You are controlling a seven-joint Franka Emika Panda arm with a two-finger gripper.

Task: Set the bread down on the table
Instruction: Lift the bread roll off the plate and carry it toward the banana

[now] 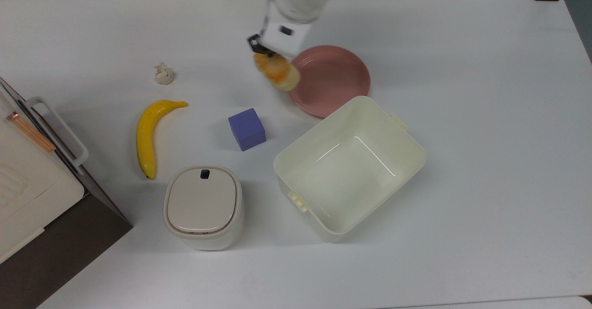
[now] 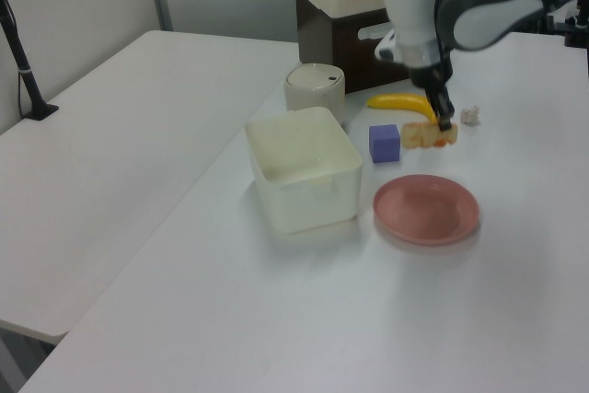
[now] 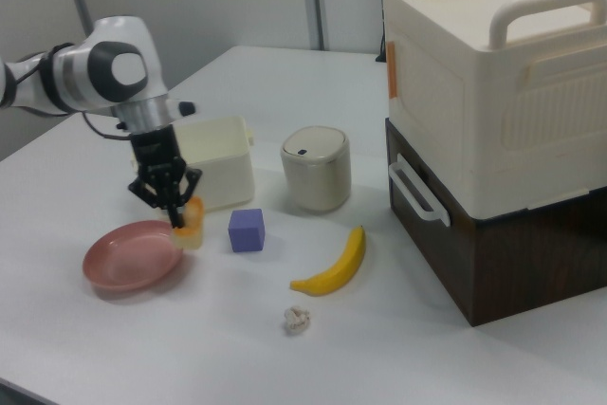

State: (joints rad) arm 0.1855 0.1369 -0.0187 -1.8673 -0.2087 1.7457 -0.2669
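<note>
The bread (image 1: pixel 278 73) (image 2: pixel 429 136) (image 3: pixel 192 222), a golden-brown bun, hangs in the air just off the pink plate's (image 1: pixel 334 80) edge on the top view's left. My gripper (image 1: pixel 260 53) (image 2: pixel 443 122) (image 3: pixel 176 212) is shut on one end of it, and the rest of the loaf droops below the fingers. In the right view the bread hangs between the plate (image 3: pixel 128 261) and the purple cube (image 3: pixel 247 230). The white table (image 1: pixel 485 114) spreads beneath.
A cream open bin (image 1: pixel 350 166) sits near the plate. The purple cube (image 1: pixel 247 128), a banana (image 1: pixel 149 133), a paper ball (image 1: pixel 163 74) and a lidded white canister (image 1: pixel 203 207) lie on the top view's left, with a large cream and brown box (image 3: pixel 493 111) at the edge.
</note>
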